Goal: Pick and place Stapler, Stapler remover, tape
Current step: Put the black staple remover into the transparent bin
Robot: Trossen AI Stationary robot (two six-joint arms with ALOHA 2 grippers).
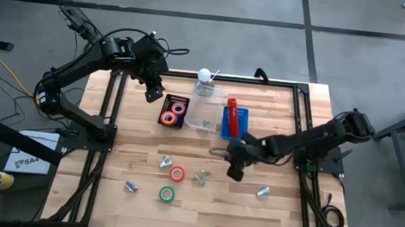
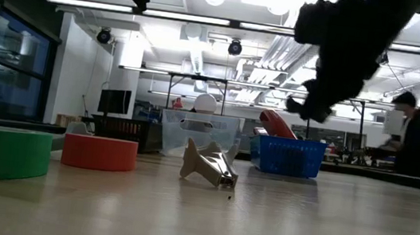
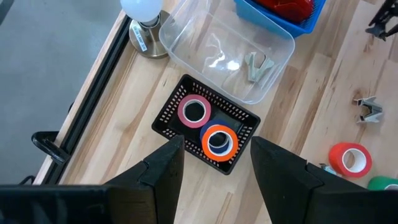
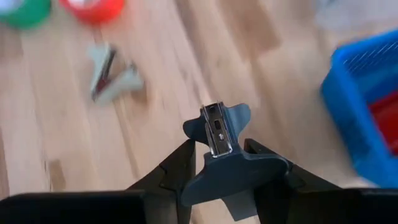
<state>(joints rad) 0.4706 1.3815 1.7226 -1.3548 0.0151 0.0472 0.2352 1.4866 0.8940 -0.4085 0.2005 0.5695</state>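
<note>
My right gripper [image 4: 217, 157] [image 1: 233, 172] hangs over the table's middle, shut on a dark staple remover [image 4: 216, 132]. My left gripper [image 3: 214, 158] [image 1: 153, 93] is open above a black basket [image 3: 168, 115] that holds a pink tape roll [image 3: 194, 111] and an orange one [image 3: 219, 140]. The red stapler [image 1: 232, 116] lies in the blue tray [image 1: 243, 116]. A red roll [image 1: 176, 174] and a green roll [image 1: 167, 194] lie flat on the table. A purple roll shows under the orange one. One staple remover [image 3: 258, 65] lies in a clear tub [image 3: 230, 56]. My right gripper pinches the dark staple remover by its wide handle end [image 4: 233, 169] between the two fingers [image 4: 180, 165]. Its metal jaw end [image 4: 214, 127] sticks out forward past the fingertips. The low view shows the gripper [image 2: 319, 75] well above the table, so the remover is lifted clear.
Several loose staple removers lie on the wood [image 1: 165, 162] [image 1: 200, 176] [image 1: 263, 192] [image 1: 131, 186]. A white bulb-shaped object [image 1: 205, 75] stands at the far edge beside the clear tub. A person [image 2: 416, 143] stands in the room beyond the table.
</note>
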